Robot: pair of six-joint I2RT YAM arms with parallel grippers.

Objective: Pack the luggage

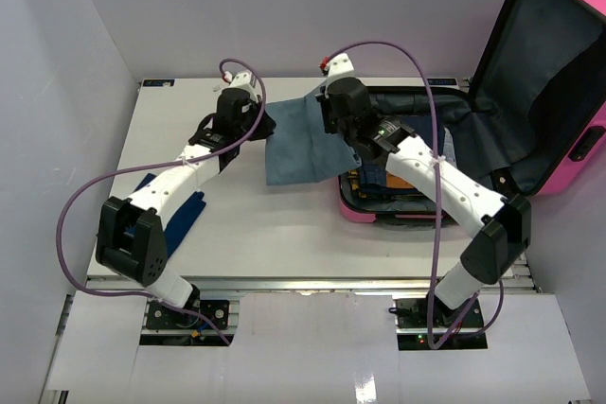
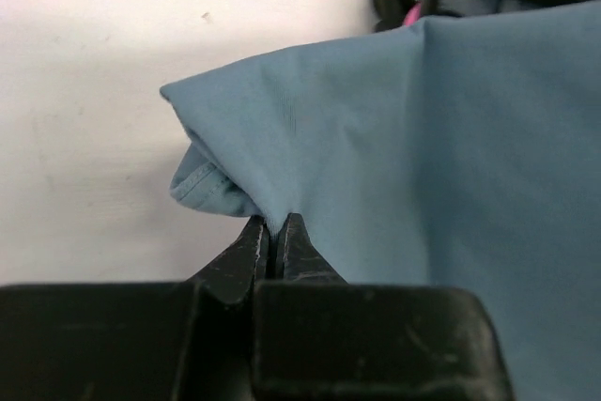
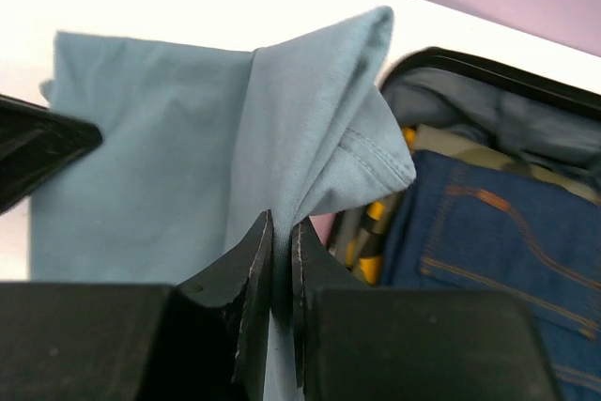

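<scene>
- The suitcase lies open at the right of the bench, with its lid standing up by the right wall. Jeans lie inside.
- The left jaws are pinched tight on one top corner of a grey-blue shirt, and the right jaws are pinched tight on the other.
- The shirt is spread between them, its right edge over the suitcase's left rim.
- The near part of the bench is bare white, and a dark blue cloth lies under the left arm.
- Pale walls close the sides.
</scene>
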